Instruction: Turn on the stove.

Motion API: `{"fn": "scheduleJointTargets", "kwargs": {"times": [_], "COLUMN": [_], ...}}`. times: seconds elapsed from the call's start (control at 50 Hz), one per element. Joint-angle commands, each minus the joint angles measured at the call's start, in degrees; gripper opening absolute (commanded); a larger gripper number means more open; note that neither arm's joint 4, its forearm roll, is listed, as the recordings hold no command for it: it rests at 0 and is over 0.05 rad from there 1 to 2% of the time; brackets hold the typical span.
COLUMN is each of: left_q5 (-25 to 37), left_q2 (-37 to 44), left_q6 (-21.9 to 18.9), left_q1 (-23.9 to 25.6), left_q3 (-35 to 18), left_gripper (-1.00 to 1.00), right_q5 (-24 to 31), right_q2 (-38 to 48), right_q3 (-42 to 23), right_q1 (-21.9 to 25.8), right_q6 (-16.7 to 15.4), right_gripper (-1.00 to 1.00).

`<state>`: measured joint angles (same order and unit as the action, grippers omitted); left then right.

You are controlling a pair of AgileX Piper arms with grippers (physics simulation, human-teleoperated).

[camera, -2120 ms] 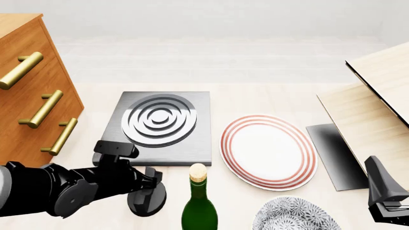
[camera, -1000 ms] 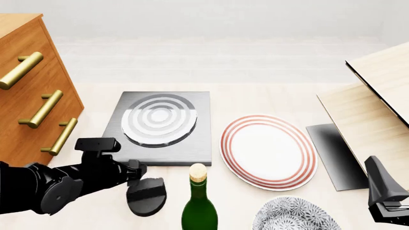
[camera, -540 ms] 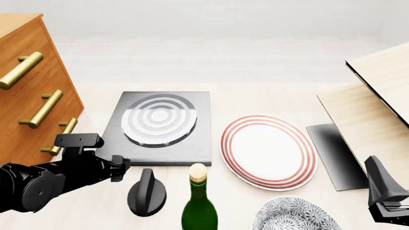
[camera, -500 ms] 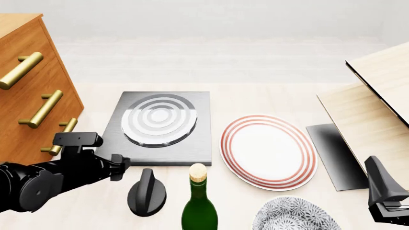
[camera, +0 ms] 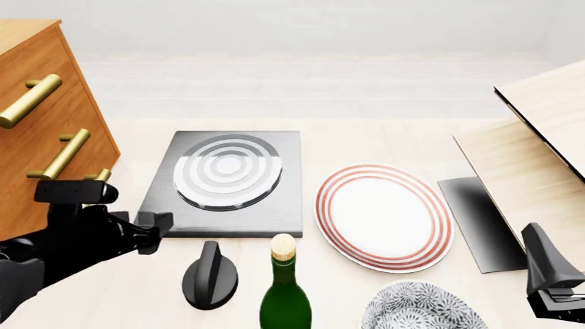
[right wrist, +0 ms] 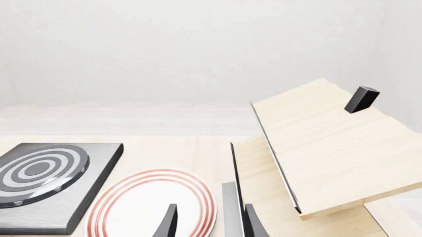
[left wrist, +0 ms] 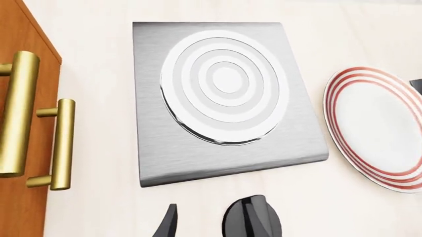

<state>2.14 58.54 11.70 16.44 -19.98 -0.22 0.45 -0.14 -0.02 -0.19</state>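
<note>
The stove (camera: 229,181) is a dark grey slab with a round burner of pale concentric rings (left wrist: 226,86), lying left of centre on the table. Its black ridged knob (camera: 210,275) stands apart from it, on the table in front of the slab's near edge. My left gripper (camera: 155,232) is open and empty, hanging to the left of the knob and clear of it. In the left wrist view one fingertip (left wrist: 168,224) shows beside the knob (left wrist: 252,219). At the near right, my right gripper (camera: 539,247) is open with nothing between its fingers (right wrist: 168,222).
A wooden drawer cabinet (camera: 46,137) with brass handles stands at the left. A white plate with red rings (camera: 384,216) lies right of the stove. In front are a green bottle (camera: 285,288) and a patterned bowl (camera: 420,308). A small dark slab (camera: 480,223) and tilted wooden boards (camera: 539,157) fill the right.
My left gripper let go of the knob and drew back to the left, away from it. The burner rings went from dark to pale. The right arm has not moved.
</note>
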Motion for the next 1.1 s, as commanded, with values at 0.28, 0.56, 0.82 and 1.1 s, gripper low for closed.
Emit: {"fn": "scheduleJointTargets", "kwargs": {"times": [0.28,0.56,0.82,1.1], "left_q5": [2.09,1.11,-1.91,-8.12], "left_q2": [-13.16,-17.2,-21.77,-25.57], "left_q6": [-1.49,-0.13,-1.54,-4.37], "left_q1": [2.11,2.52,2.25,0.38], "left_q3": [-0.15,-1.12,0.08,2.47], "left_gripper": [1.0,1.0,1.0,1.0], "right_q5": [0.0,0.0,0.0,0.0], "right_q2": [0.0,-0.01,-0.01,0.0], "right_q3": [0.0,0.0,0.0,0.0], "right_q1": [0.0,0.01,0.02,0.0], "right_q6": [0.0,0.0,-0.02,-0.01], "right_gripper": [1.0,1.0,1.0,1.0]}}
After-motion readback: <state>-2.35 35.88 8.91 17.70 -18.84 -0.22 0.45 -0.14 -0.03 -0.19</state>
